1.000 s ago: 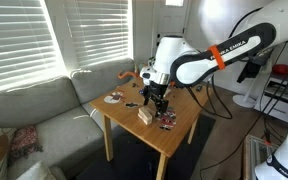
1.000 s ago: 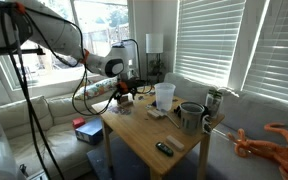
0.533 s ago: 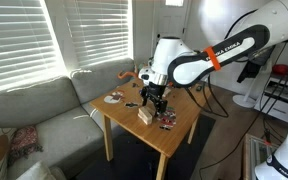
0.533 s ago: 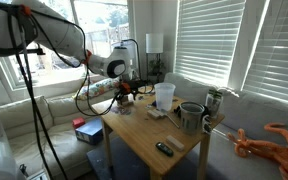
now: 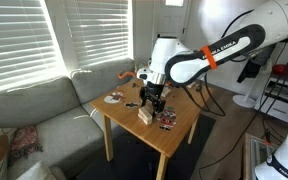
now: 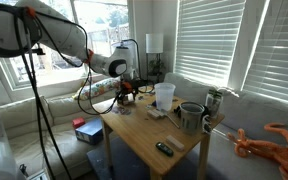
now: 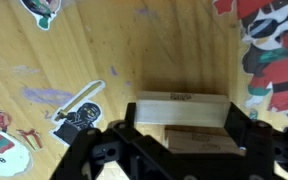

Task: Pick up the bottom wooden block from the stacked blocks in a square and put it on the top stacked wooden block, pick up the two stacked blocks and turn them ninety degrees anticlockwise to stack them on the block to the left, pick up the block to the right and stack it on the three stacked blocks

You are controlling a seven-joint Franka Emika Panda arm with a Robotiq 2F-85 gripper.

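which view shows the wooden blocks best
The wrist view: the wooden blocks are close up from above, edges clear. In an exterior view they are a tiny pale shape; in both, too far for detail.

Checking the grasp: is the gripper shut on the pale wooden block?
Most likely yes: the gripper flanks the pale wooden block endwise; contact is likely.

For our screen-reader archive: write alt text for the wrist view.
Seen from above, a black gripper straddles a pale wooden block lying on a wooden table; a second block beside it is partly hidden. Cartoon stickers dot the tabletop.
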